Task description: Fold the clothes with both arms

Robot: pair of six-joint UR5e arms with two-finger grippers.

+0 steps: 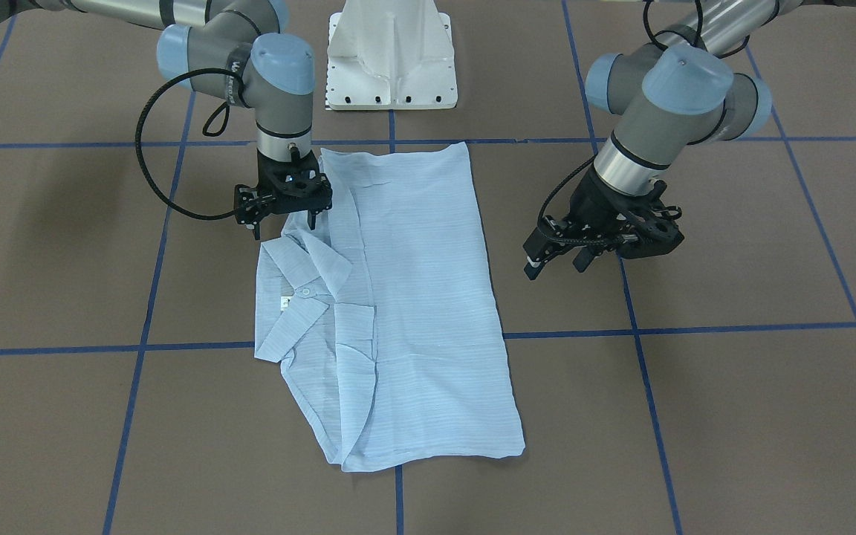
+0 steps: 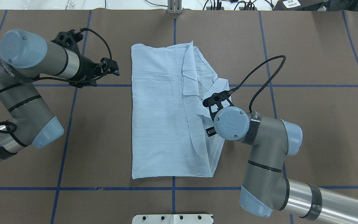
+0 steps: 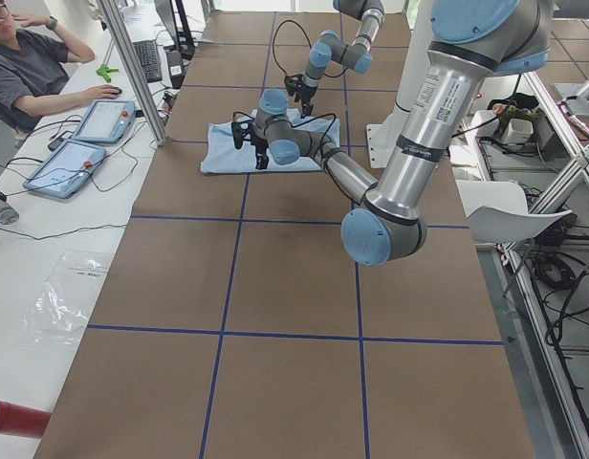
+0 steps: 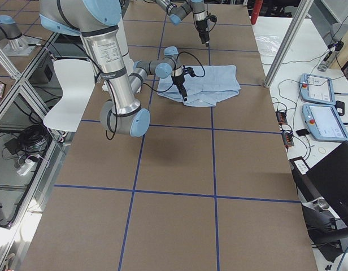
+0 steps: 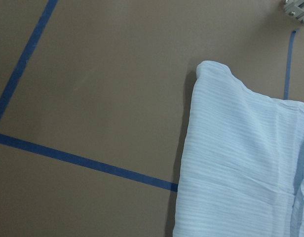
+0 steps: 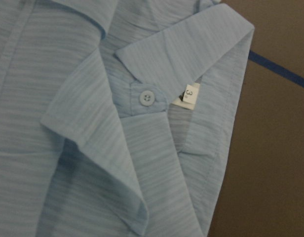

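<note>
Table point(image 1: 733, 416): the shirt point(image 1: 428, 297) sits mid-table, already folded into a long strip. Its long axis runs from the robot base straight out across the table. Keep that in mind, since the next fold most likely turns on it.

Right arm point(image 1: 279, 82): it's over the shirt's collar-side edge, toward the base end. Left arm point(image 1: 666, 104): it's off the shirt, on the opposite, plain side.

Right gripper point(image 1: 284, 223): fingers spread, pinching nothing, pointing down just base-side of the collar point(image 1: 309, 271). One fingertip is over the shirt's edge and the other over bare table beside it. You can't tell from these views whether it touches the cloth.

Left gripper point(image 1: 556, 266): also spread and empty. It's tilted and near the shirt's plain edge but apart from it, with nothing under it except table. Its wrist view catches only a far-end corner of the shirt.

So the right gripper is the nearer one. The shirt is directly under it, while for the left gripper it lies sideways, toward the middle of the table. My read is that you need the left one brought in to the edge before any two-arm lift, or the strip goes up skewed.

Small stuff: the collar lies open with its button point(image 6: 147, 97) done up and the tag point(image 6: 190, 94) showing beside it.
</note>
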